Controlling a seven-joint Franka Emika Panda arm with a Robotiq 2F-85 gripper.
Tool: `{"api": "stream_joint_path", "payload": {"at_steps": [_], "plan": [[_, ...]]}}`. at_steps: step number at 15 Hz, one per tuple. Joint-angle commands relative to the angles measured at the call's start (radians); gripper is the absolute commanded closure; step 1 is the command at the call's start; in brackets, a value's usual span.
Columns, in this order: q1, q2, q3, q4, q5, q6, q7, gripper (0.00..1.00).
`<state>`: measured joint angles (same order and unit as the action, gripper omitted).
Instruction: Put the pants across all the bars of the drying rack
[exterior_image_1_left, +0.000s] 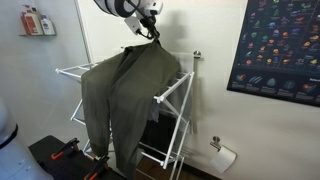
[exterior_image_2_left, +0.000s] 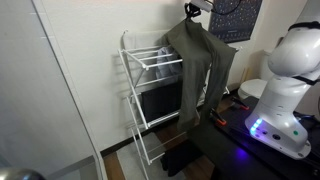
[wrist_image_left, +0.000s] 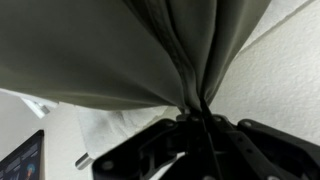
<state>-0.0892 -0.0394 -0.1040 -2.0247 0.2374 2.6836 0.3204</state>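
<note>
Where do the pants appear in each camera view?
In an exterior view: centre, pants hanging in front of the drying rack.
In an exterior view: right of centre, over the rack's right part.
Wrist view: filling the upper frame.
Shared landmark: the gripper pinching their top.

Ext cams flanking drying rack (exterior_image_1_left: 172, 87)

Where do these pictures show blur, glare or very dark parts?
Wrist view: the pants are close and soft; the jaws below are nearly black. In both exterior views the light is even and the drying rack is sharp enough; in an exterior view a pale pane at the left looks hazy.
</note>
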Motion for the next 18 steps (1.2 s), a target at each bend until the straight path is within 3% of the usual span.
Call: {"api": "stream_joint_path", "payload": {"at_steps": [1,17,18], "plan": [[-0.015,0.061,-0.007,0.038,0.008,0.041,0.005,0.99],[-0.031,0.203,-0.042,0.038,-0.039,0.042,0.009,0.99],[-0.031,0.206,-0.040,0.038,-0.035,0.035,0.003,0.76]]}}
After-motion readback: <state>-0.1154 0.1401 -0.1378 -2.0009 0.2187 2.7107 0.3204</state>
